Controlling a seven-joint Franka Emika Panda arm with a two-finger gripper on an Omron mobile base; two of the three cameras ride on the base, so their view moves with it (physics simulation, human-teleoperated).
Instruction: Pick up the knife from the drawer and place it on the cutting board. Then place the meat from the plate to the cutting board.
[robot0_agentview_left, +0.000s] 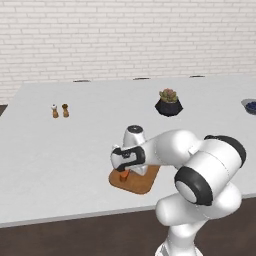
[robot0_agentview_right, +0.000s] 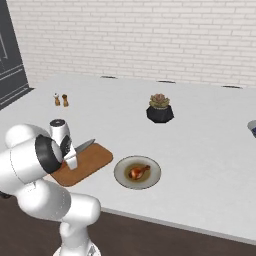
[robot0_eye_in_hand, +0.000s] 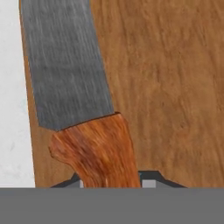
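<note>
I see the gripper (robot0_agentview_left: 124, 176) closed on the knife (robot0_eye_in_hand: 76, 87) handle, low over the board (robot0_agentview_right: 92, 159); meat (robot0_agentview_right: 139, 171) on the plate (robot0_agentview_right: 123, 179).

White Franka arm is rising from the lower right of the left base view, folding at the elbow and reaching toward frame centre. Dark two-finger gripper (robot0_agentview_left: 124, 175) is pointing downward, jaws closing tight on something orange. Wrist is sitting roughly level, just left of the elbow.
</note>
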